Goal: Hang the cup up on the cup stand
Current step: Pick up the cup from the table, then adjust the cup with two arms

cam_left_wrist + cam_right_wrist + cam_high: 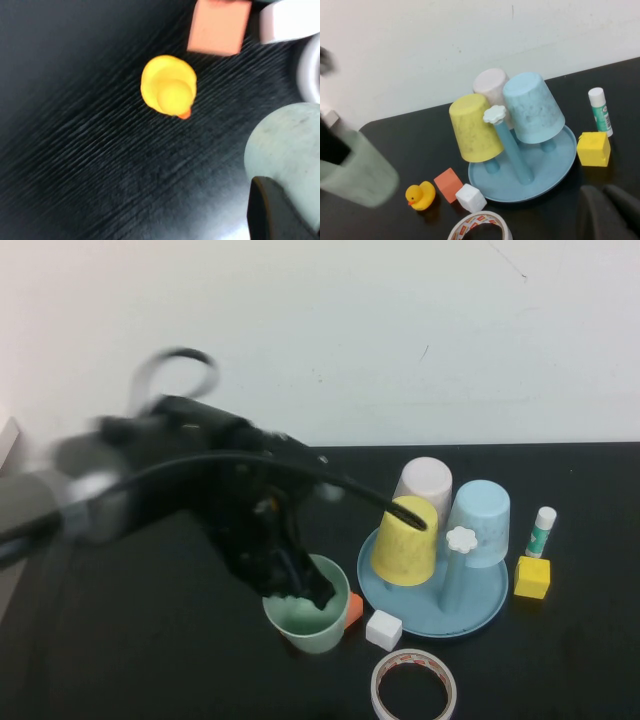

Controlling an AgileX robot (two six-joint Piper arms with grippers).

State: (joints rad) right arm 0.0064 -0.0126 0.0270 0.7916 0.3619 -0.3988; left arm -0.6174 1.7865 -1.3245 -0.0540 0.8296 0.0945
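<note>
The pale mint-green cup (312, 628) is held in the air mouth-up, left of the cup stand, and looks blurred in the right wrist view (359, 172). My left gripper (303, 588) reaches down over its rim and is shut on the cup's wall; one dark finger (272, 212) lies against the cup's outside (290, 147). The cup stand (485, 612) is a round light blue tray with pegs. One free peg carries a white flower cap (461, 539). My right gripper (610, 212) is shut and empty, near the tray's edge in the right wrist view.
On the stand hang a yellow cup (405, 540), a light blue cup (480, 523) and a pale pink cup (424, 483). Around it lie a tape roll (415, 687), white cube (384, 629), orange cube (354, 608), yellow cube (532, 577), glue stick (541, 531) and a rubber duck (420, 196).
</note>
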